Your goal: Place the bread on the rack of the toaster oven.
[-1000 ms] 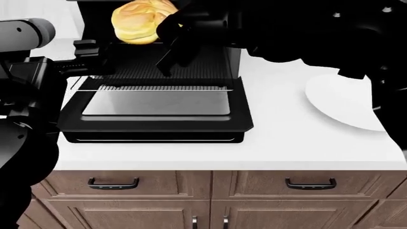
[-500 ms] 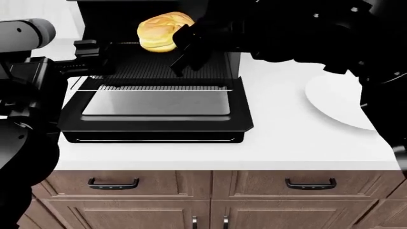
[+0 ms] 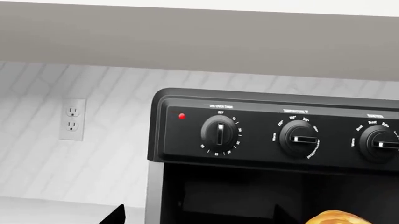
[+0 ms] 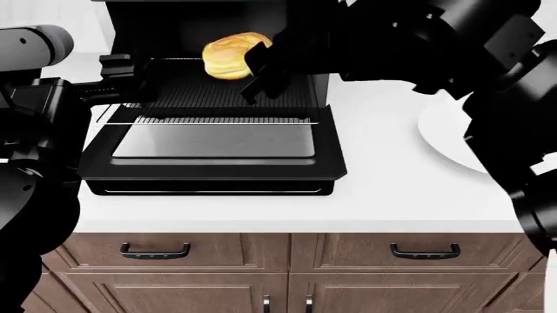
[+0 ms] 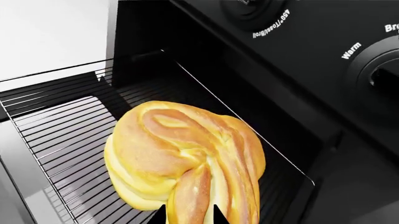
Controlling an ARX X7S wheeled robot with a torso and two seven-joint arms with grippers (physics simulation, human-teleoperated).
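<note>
The golden knotted bread (image 4: 233, 56) is held in my right gripper (image 4: 261, 65) over the back of the pulled-out wire rack (image 4: 209, 98) of the black toaster oven (image 4: 209, 26). In the right wrist view the bread (image 5: 187, 163) fills the middle, pinched between my two dark fingertips (image 5: 159, 215), above the rack (image 5: 56, 135). My left gripper (image 4: 117, 72) sits at the oven's left side by the rack's corner; its fingertips (image 3: 115, 215) stand wide apart and empty, facing the oven's knob panel (image 3: 274, 135). The bread's edge shows there (image 3: 337, 218).
The oven door (image 4: 213, 147) lies folded down flat towards me on the white counter (image 4: 392, 189). A round white plate (image 4: 452, 140) lies at the right, partly behind my right arm. Wooden drawers with dark handles (image 4: 155, 250) are below the counter edge. A wall outlet (image 3: 72, 119) is left of the oven.
My right gripper has carried the bread to the right and slightly down, from the oven's top-left towards the middle of the rack's back. The left arm has not moved.
</note>
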